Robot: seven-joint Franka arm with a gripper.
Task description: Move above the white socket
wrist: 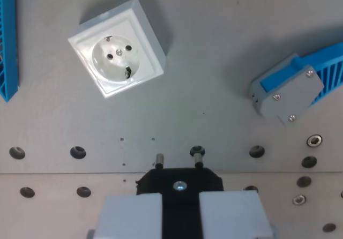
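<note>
From the wrist camera I see the hand (180, 215) at the near edge of the view, its two pale grey fingers (128, 215) clamped on a black plug (179, 185) whose two metal pins (159, 158) point away from me, toward the far side. The white socket (117, 47) sits on the grey desk (203, 62) well off to the far left of the hand, rotated so its square frame stands at an angle; I can make out its round recess with two pin holes and a centre screw. The plug and the socket are well apart, with bare desk between them. On the right I have a grey block (286, 95) with three screws, joined to a blue ribbed part (328, 67) that runs out of the view. Another blue ribbed piece (7, 38) stands along the far left edge. A row of round holes (78, 152) crosses the desk just beyond the plug pins, and a seam runs across the surface behind the plug.
</note>
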